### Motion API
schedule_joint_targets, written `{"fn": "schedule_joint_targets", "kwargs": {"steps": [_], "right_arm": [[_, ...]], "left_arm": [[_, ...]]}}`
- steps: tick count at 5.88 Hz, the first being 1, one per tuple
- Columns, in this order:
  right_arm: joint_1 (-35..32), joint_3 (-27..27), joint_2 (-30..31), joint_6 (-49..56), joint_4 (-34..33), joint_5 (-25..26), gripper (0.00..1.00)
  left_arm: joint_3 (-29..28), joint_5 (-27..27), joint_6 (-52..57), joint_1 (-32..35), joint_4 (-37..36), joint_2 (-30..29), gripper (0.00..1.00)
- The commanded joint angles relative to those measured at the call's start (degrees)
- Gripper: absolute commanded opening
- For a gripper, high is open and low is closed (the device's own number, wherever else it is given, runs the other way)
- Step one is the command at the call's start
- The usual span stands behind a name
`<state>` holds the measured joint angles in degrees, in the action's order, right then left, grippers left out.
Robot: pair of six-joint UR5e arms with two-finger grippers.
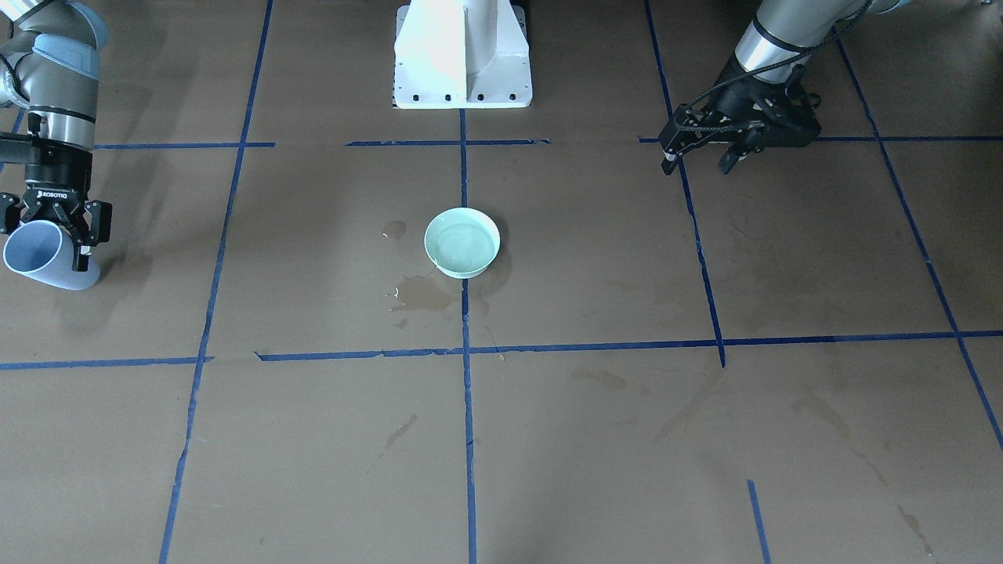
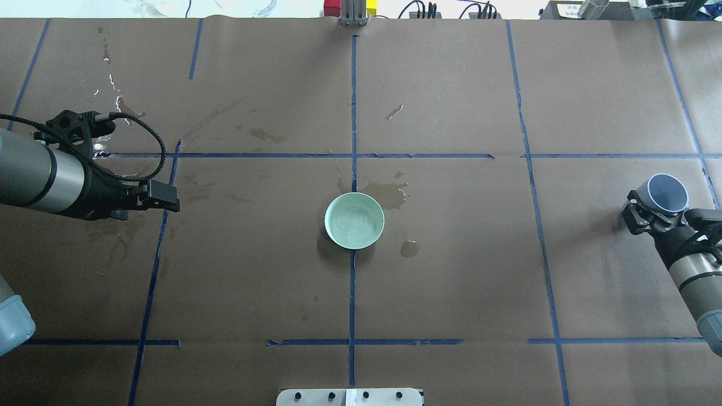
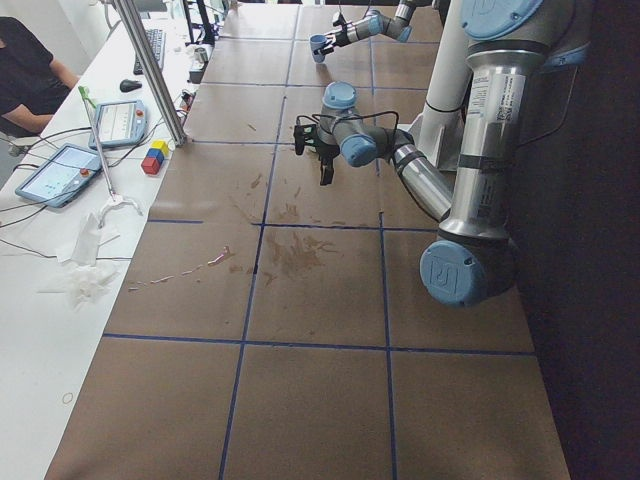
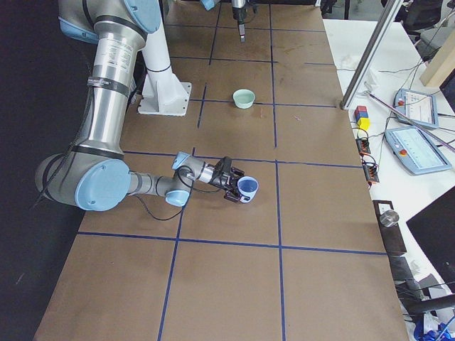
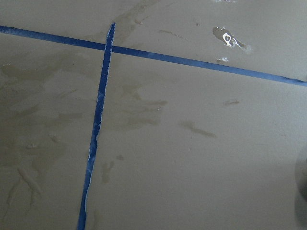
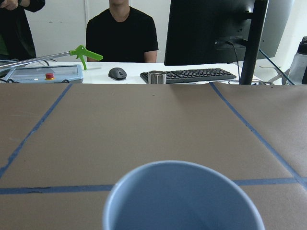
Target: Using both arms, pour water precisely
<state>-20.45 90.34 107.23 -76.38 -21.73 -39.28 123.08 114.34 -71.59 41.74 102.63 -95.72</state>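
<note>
A pale green bowl [image 1: 462, 241] [image 2: 354, 220] [image 4: 244, 98] stands at the table's centre, and the water [image 2: 355, 217] shows as a faint shimmer inside it. Far out on the table's right side, my right gripper [image 2: 654, 210] [image 1: 47, 241] [image 4: 238, 186] lies level and low, shut on an upright blue cup [image 2: 667, 193] [image 1: 39, 252] [image 6: 182, 201]. I cannot see into the cup's bottom. On the opposite side, my left gripper [image 1: 697, 163] [image 2: 169, 202] hovers open with nothing between its fingers, well away from the bowl.
Spilled puddles [image 2: 389, 194] [image 1: 423, 291] lie on the brown paper beside the bowl, with more wet streaks under the left arm. The white pedestal [image 1: 462, 55] stands behind the bowl. A desk with a keyboard [image 6: 187, 75], tablets and seated people borders the far edge.
</note>
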Motion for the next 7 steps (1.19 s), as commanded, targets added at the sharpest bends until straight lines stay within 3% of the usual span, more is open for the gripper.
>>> {"fn": "schedule_joint_targets", "kwargs": {"steps": [1, 2, 4, 5, 7], "right_arm": [[0.1, -0.5, 0.0, -0.1, 0.0, 0.0, 0.06], [0.1, -0.5, 0.0, 0.0, 0.0, 0.0, 0.06], [0.1, -0.4, -0.1, 0.0, 0.0, -0.1, 0.32], [0.1, -0.4, -0.1, 0.0, 0.0, -0.1, 0.99], [0.1, -0.5, 0.0, 0.1, 0.0, -0.5, 1.00]], "left_arm": [[0.1, -0.1, 0.0, 0.0, -0.1, 0.1, 1.00], [0.1, 0.0, 0.0, 0.0, -0.2, 0.0, 1.00], [0.1, 0.0, 0.0, 0.0, -0.2, 0.0, 1.00], [0.1, -0.1, 0.0, 0.0, -0.2, 0.0, 1.00], [1.4, 0.0, 0.0, 0.0, -2.0, 0.0, 1.00]]}}
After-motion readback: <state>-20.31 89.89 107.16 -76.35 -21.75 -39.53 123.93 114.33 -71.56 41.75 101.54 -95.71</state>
